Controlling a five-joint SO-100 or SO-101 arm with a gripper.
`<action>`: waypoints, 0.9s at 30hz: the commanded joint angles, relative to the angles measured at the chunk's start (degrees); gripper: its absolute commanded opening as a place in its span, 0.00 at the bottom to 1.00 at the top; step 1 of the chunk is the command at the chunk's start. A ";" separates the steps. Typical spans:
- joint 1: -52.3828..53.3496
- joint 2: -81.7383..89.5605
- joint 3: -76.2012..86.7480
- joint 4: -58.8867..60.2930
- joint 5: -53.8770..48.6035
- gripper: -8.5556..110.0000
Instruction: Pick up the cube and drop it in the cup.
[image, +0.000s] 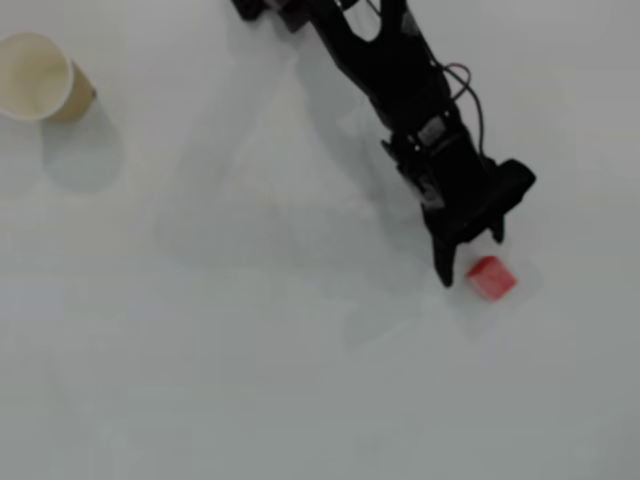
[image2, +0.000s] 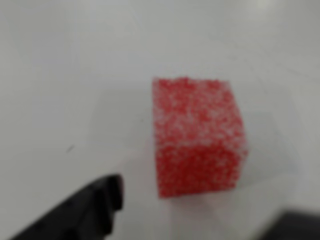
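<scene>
One small red cube with a whitish speckled face sits on the pale white counter, and we see it at the lower right of the overhead view, untouched. Our black two-finger jaws stand apart just above it, one tip to its left and the other nearer its top right. In the wrist view the cube lies between two dark finger edges. We see the beige paper cup, white-rimmed, well apart at the upper left.

A plain white table fills both views, evenly lit, with soft grey shadows.
</scene>
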 joint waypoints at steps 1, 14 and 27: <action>1.23 1.23 -8.44 -2.20 0.53 0.37; 2.46 -5.63 -16.35 -2.37 0.53 0.37; 2.37 -9.14 -21.09 -1.93 0.44 0.37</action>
